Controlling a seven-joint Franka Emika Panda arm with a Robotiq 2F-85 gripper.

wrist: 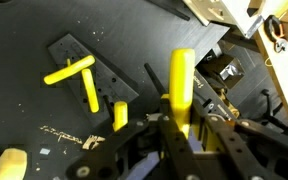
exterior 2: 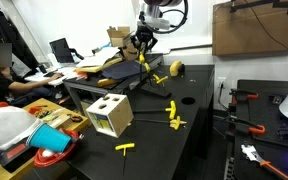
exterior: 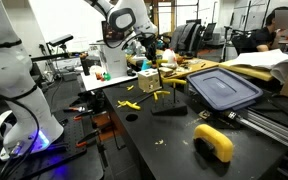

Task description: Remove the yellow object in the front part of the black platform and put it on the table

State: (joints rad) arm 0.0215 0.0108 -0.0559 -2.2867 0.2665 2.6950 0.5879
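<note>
In the wrist view my gripper [wrist: 181, 128] is shut on a yellow stick [wrist: 182, 80] that stands up between the fingers. The black platform [wrist: 66, 52] lies on the table [wrist: 24, 110] at the upper left, away from the jaws. Yellow-handled tools stand upright in the platform, and a short yellow peg [wrist: 121, 115] stands at its near end. In both exterior views the gripper [exterior: 147, 48] [exterior 2: 143, 46] hangs high above the black table [exterior: 174, 135]. The platform [exterior: 171, 110] is a dark flat shape with a yellow piece [exterior: 161, 95] by it.
A grey-blue ribbed lid [exterior: 222, 88] lies behind the platform. A yellow tape-like object [exterior: 215, 141] sits near the table's front. A wooden box with holes [exterior 2: 109, 115] stands at a table corner. Loose yellow pieces [exterior 2: 126, 149] [exterior 2: 175, 124] [exterior: 129, 104] lie about.
</note>
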